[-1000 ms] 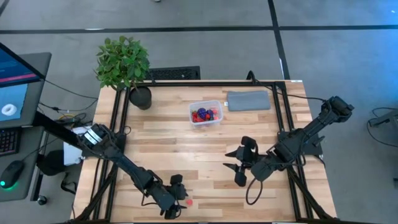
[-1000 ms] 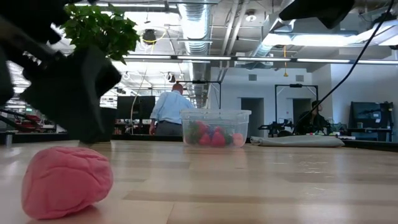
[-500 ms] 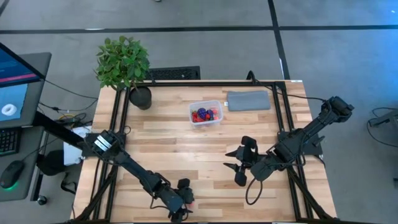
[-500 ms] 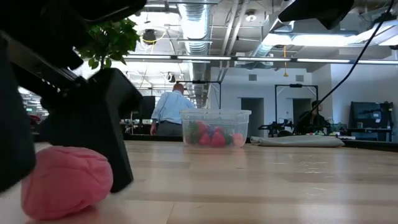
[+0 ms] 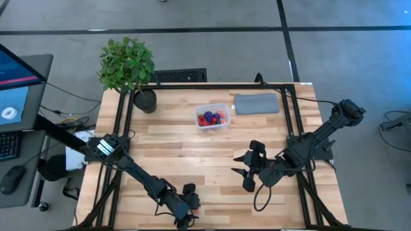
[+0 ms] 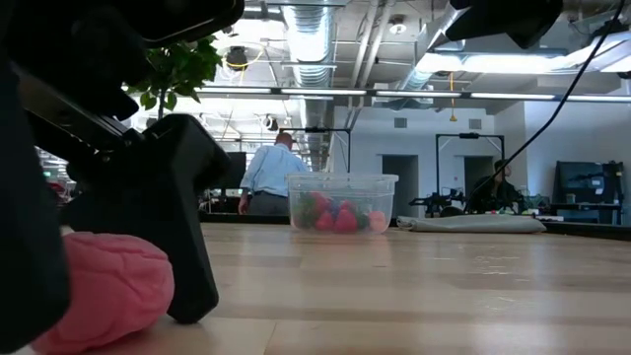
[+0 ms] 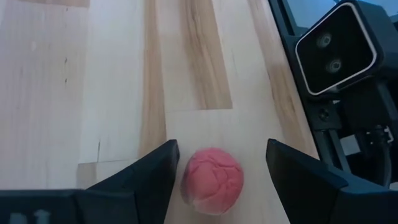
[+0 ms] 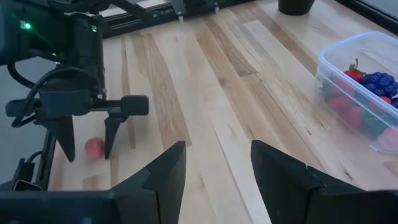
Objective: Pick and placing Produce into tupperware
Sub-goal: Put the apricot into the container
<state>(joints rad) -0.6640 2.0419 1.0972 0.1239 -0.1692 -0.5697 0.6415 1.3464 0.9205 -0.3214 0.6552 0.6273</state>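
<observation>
A small pink round piece of produce [image 7: 211, 180] lies on the table near its near edge. My left gripper [image 7: 224, 155] is open and low over it, with one finger on either side; the right wrist view also shows the piece [image 8: 94, 148] between those fingers. The clear tupperware [image 5: 212, 117] stands at the far middle, holding red strawberries and dark purple pieces [image 8: 373, 81]. My right gripper [image 5: 247, 170] hangs open above the table's right middle with nothing between its fingers. My left gripper has one finger [image 7: 168, 168] right beside the pink piece's side [image 7: 186, 180]; whether they touch I cannot tell. The other finger [image 7: 283, 165] stands clear of it. The fingers slant down from the table's left. The piece rests on the table.
A potted plant [image 5: 128, 67] stands at the far left corner, and a flat grey pad [image 5: 257, 103] lies right of the tupperware. A camera housing [image 7: 336, 50] sits at the near edge close to the left gripper. Bare wood lies between gripper and tupperware.
My left gripper has sunk and gone a little toward the table's right and near edge, coming down around the pink piece, which has stayed where it was. Its fingers have kept the same gap.
</observation>
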